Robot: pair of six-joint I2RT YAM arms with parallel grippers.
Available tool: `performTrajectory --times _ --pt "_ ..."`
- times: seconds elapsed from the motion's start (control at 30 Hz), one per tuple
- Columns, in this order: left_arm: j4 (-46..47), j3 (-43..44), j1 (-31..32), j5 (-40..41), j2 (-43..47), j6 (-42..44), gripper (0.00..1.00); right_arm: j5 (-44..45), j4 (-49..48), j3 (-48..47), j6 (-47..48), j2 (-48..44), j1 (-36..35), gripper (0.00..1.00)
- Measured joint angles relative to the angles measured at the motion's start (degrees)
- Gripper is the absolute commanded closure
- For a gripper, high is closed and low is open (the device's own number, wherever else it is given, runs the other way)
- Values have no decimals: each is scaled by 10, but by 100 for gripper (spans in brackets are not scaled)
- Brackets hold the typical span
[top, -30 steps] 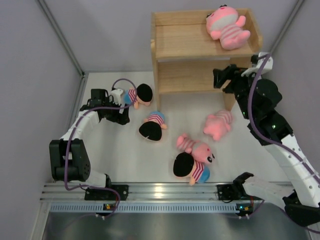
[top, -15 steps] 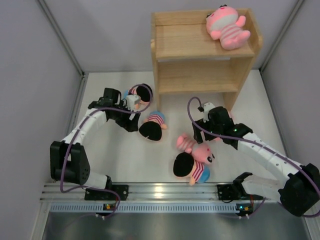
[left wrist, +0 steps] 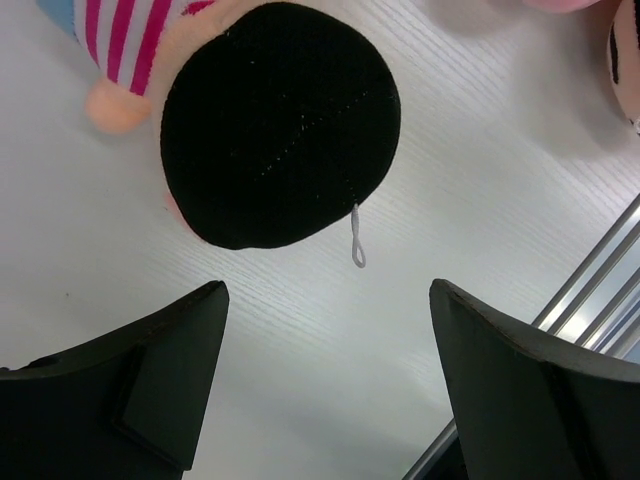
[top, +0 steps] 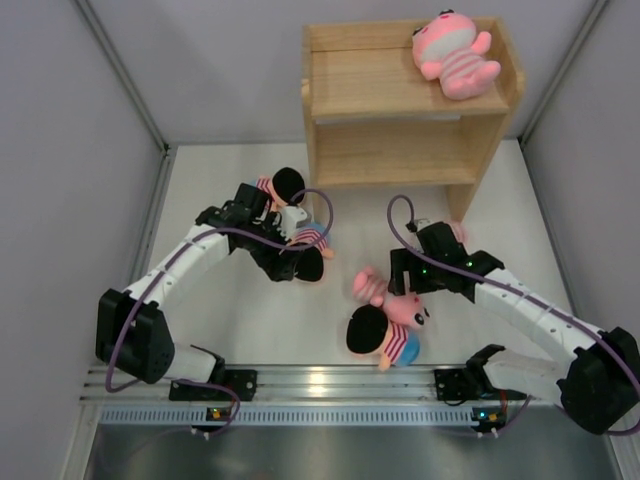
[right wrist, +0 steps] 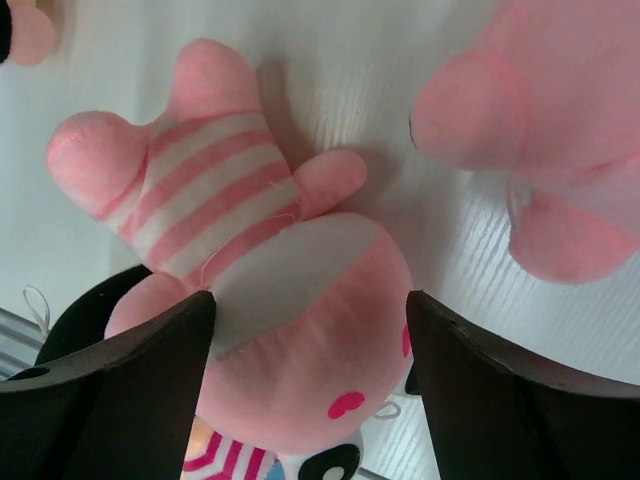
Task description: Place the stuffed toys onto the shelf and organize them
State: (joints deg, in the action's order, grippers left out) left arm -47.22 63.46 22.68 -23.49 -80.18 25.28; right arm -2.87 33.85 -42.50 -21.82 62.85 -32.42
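Note:
The wooden shelf (top: pixel 400 95) stands at the back, with one pink toy (top: pixel 457 52) on its top tier. My left gripper (top: pixel 285 262) is open and empty, just short of a doll's black head (left wrist: pixel 280 120); that doll (top: pixel 310 240) lies on the table. A second doll (top: pixel 280 185) lies behind my left arm. My right gripper (top: pixel 403 283) is open, with its jaws on either side of a pink toy's head (right wrist: pixel 290 320). A third doll (top: pixel 380 335) lies against that pink toy. Another pink toy (right wrist: pixel 560 130) lies beside it, mostly hidden under my right arm in the top view.
The lower shelf tier (top: pixel 395 155) holds nothing. Grey walls close in the table on the left, back and right. A metal rail (top: pixel 330 385) runs along the near edge, and its edge shows in the left wrist view (left wrist: pixel 600 280).
My left gripper moved right, from beside the far doll to the doll in the middle. My right arm came down from the shelf to the pink toys on the table.

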Motion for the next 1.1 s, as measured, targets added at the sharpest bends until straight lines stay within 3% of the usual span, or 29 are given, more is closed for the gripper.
performTrajectory --times 0.03,0.1,0.13,0.17,0.43,0.77,0.93,1.1 --pt "-1 2 2 0 0 0 12 -1 1 3 -5 0 0 43" --pt "-4 8 7 -1 0 0 12 -10 1 14 -11 1 -1 67" --pt "-6 10 8 -2 0 0 12 -17 1 20 -13 1 -2 89" --pt "-9 14 10 -3 0 0 11 -22 0 24 -11 2 -2 99" --pt "-34 64 35 -31 4 7 12 -47 30 -12 62 -30 -8 100" --pt "-76 253 55 -134 12 44 1 -130 26 -267 289 -50 -9 100" --pt "-82 427 56 -77 -36 1 2 -142 2 -340 351 -5 -9 100" --pt "-74 475 49 -16 -83 -26 2 -143 -2 -340 368 18 -9 100"
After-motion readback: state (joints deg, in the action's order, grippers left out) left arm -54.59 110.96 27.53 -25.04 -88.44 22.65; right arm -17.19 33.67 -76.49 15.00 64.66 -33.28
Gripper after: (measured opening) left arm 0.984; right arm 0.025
